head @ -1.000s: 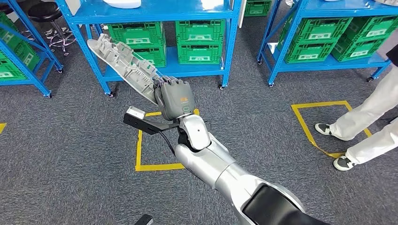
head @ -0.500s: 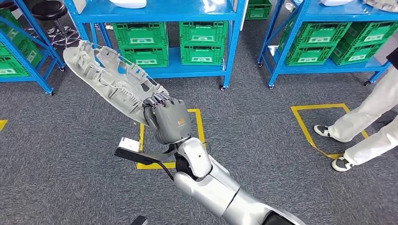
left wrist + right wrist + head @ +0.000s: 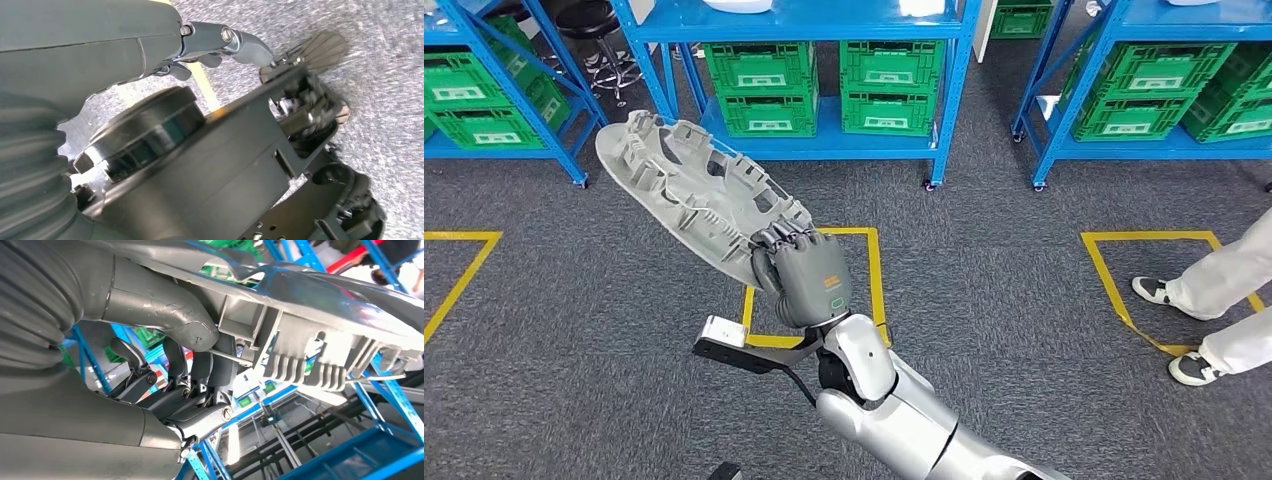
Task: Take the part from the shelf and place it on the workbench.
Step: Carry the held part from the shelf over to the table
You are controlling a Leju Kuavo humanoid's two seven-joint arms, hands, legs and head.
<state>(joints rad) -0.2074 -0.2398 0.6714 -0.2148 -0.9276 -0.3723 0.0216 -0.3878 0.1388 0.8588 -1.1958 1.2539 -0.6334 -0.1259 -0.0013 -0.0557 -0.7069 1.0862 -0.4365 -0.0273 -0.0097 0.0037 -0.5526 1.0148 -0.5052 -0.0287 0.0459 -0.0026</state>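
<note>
Left of centre in the head view we see the grey part [image 3: 694,195] raised over the carpet [image 3: 554,330], slanting toward the upper left, its near end gripped by our right hand [image 3: 807,277]. Behind stand blue shelves [image 3: 809,140] with green crates [image 3: 889,85]. Our left hand [image 3: 220,47] holds nothing, fingers apart. At far right are a person's legs [image 3: 1224,300].

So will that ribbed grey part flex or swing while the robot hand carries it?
The part probably stays stiff: it juts out unsupported without sagging, and ribs line it. It may twist, since the right robot hand grips one end only.
</note>
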